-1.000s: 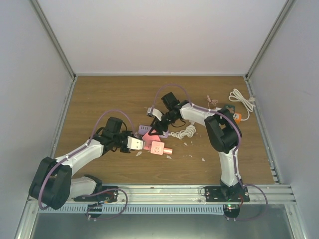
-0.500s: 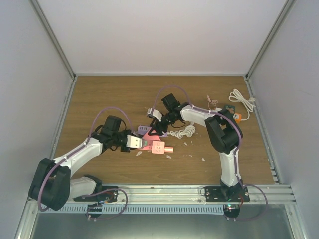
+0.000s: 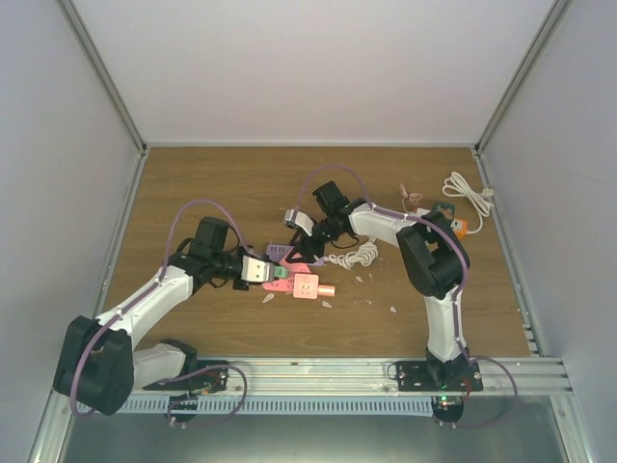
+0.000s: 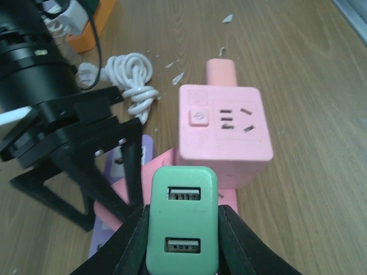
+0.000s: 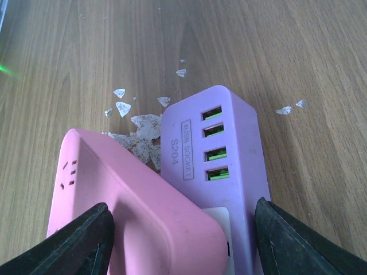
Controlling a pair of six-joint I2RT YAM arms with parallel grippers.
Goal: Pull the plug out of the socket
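Hazard: left gripper (image 4: 183,229) pinches green plug (image 4: 182,189), already pulled off and held above pink strip (image 5: 132,217) mid-table; right gripper (image 5: 182,206) straddles that strip and purple block (image 5: 223,149), clamping unclear, so strip may shift if plug bumps it.

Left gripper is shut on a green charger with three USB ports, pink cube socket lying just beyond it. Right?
Not quite. The green charger has two USB ports, not three; the left wrist view shows its face plainly. The rest stands: the left gripper is shut on it, and the pink cube socket lies just beyond.
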